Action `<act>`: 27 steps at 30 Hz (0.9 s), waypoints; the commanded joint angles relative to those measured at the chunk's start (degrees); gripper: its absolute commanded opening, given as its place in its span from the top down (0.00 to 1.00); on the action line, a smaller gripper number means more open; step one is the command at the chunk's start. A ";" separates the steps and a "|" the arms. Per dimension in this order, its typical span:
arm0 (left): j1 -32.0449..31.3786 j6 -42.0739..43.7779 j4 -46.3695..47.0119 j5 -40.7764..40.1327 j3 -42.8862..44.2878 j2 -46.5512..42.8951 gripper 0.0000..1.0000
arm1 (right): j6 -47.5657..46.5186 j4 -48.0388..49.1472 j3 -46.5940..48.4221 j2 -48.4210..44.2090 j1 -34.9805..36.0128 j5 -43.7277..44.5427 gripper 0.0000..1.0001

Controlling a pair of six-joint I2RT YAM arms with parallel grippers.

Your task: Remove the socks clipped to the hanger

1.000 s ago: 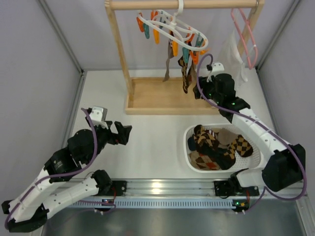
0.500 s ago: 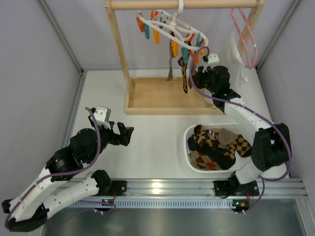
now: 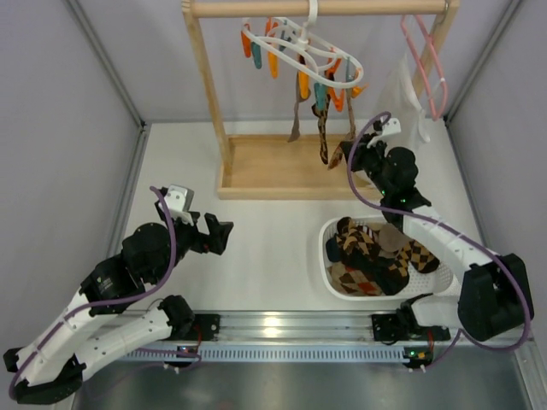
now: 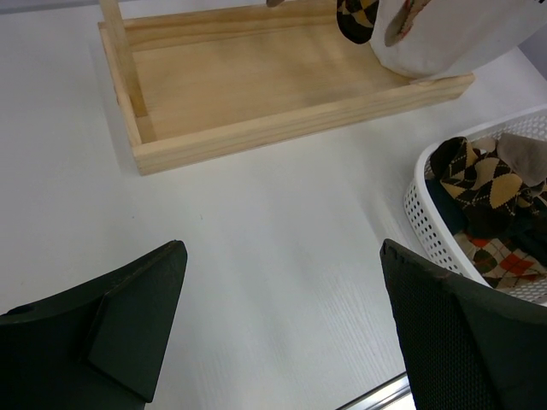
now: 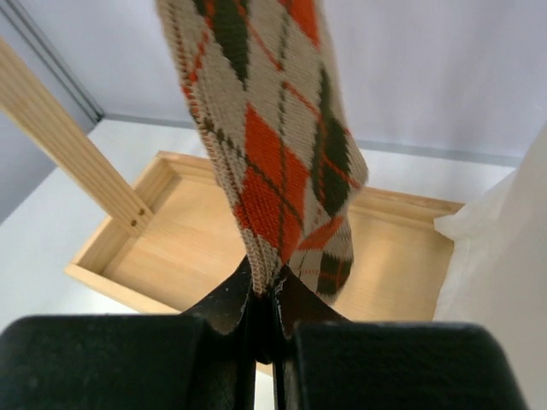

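Note:
The white ring hanger (image 3: 301,44) hangs from the wooden rail, its orange and teal clips dangling. Three socks are clipped to it: a brown one (image 3: 296,115), an argyle one (image 3: 323,132), and a second argyle sock (image 3: 347,128) stretched down to the right. My right gripper (image 3: 349,155) is shut on the lower end of that stretched sock. In the right wrist view the orange-and-tan argyle sock (image 5: 273,154) is pinched between the jaws of the right gripper (image 5: 265,295). My left gripper (image 3: 224,232) (image 4: 282,329) stands open over bare table, holding nothing.
A white basket (image 3: 326,248) (image 4: 420,213) near the right arm holds several argyle and brown socks. The wooden rack's base tray (image 3: 273,166) (image 4: 256,85) lies under the hanger. A pink wire hanger (image 3: 425,60) and a white garment (image 3: 408,94) hang at the right.
The right gripper has closed on the argyle sock and drawn back down to the right, pulling it taut. The hanger has swung a little. The left arm barely moved.

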 commanded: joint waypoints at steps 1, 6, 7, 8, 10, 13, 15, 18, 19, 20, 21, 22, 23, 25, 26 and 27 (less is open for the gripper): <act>0.66 -0.19 0.75 1.07 -0.21 -0.09 0.02 | 0.92 7.64 -2.05 -6.13 3.29 -0.04 1.00; 0.92 -0.28 0.75 0.98 -0.30 -0.35 0.02 | -1.01 6.50 -4.07 -11.32 8.92 3.81 1.00; 0.92 -0.37 0.66 0.89 -0.30 -0.53 0.02 | -1.54 5.63 -4.16 -12.10 11.19 4.52 1.00; 0.92 -0.37 0.66 0.80 -0.30 -0.44 0.02 | -1.98 5.36 -4.16 -12.46 12.26 4.79 1.00; 0.92 -0.37 0.66 0.63 -0.38 -0.53 0.02 | -2.78 4.31 -3.90 -12.64 15.76 8.22 1.00; 1.01 -0.37 0.75 0.36 -0.47 -0.53 0.02 | -2.51 4.04 -3.46 -12.03 19.54 9.98 1.00; 1.01 -0.46 0.75 0.36 -0.56 -0.53 0.02 | -3.04 3.95 -3.03 -11.59 21.40 12.08 1.00; 1.01 -0.55 0.75 0.36 -0.56 -0.53 0.02 | -4.09 3.68 -1.36 -9.31 25.70 15.07 1.00; 1.01 -0.55 0.66 0.36 -0.56 -0.62 0.02 | -4.36 3.68 -0.74 -7.82 27.63 15.69 1.00; 1.01 -0.55 0.75 0.28 -0.56 -0.62 0.02 | -4.53 3.25 -0.13 -6.85 28.43 16.30 1.00; 1.01 -0.55 0.66 0.19 -0.56 -0.62 0.02 | -5.23 3.16 1.44 -5.97 29.31 17.61 1.00; 1.01 -0.63 0.75 0.19 -0.56 -0.62 0.02 | -5.85 2.98 2.33 -4.92 31.15 18.24 1.00; 1.01 -0.63 0.75 0.10 -0.56 -0.53 0.02 | -6.20 2.81 3.30 -2.90 32.03 18.85 1.00; 1.01 -0.72 0.75 0.01 -0.56 -0.71 0.02 | -7.52 2.28 6.37 0.43 34.40 20.44 1.00; 1.10 -0.81 0.66 -0.25 -0.47 -0.71 0.02 | -7.87 2.10 7.43 1.59 35.03 20.79 1.00; 1.10 -0.98 0.75 -0.77 -0.47 -0.97 0.02 | -8.40 1.58 9.70 2.64 35.64 21.49 1.00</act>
